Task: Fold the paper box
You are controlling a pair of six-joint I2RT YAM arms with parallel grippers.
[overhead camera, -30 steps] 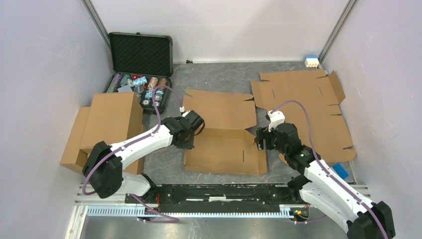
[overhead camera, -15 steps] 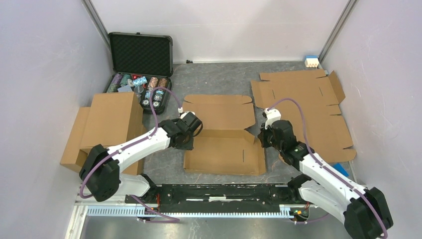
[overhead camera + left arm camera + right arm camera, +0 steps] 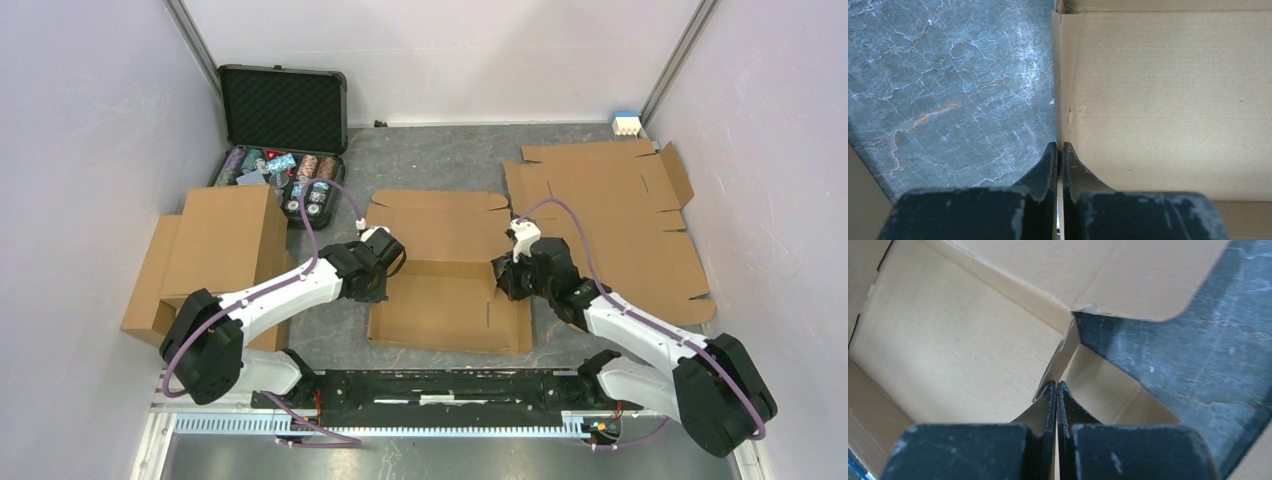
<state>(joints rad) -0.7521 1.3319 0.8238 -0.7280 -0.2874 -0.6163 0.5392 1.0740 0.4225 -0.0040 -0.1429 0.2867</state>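
The paper box (image 3: 445,305) lies in the middle of the table as a shallow brown cardboard tray, with its lid panel (image 3: 440,222) flat behind it. My left gripper (image 3: 386,282) is shut on the box's left side wall. In the left wrist view the wall's thin edge (image 3: 1062,100) runs straight into the gripper (image 3: 1059,150). My right gripper (image 3: 503,278) is shut on the raised right side wall. The right wrist view shows that wall's flap (image 3: 1064,352) pinched in the gripper (image 3: 1056,387), with the box floor (image 3: 948,350) on the left.
An open black case of poker chips (image 3: 285,150) stands at the back left. Folded brown boxes (image 3: 215,250) sit by the left wall. Flat cardboard blanks (image 3: 610,220) cover the right side. A small blue and white object (image 3: 626,123) sits in the back right corner.
My right arm has swung left to the box's right wall and shut on it, tipping that wall inward. My left gripper has shut on the left wall.
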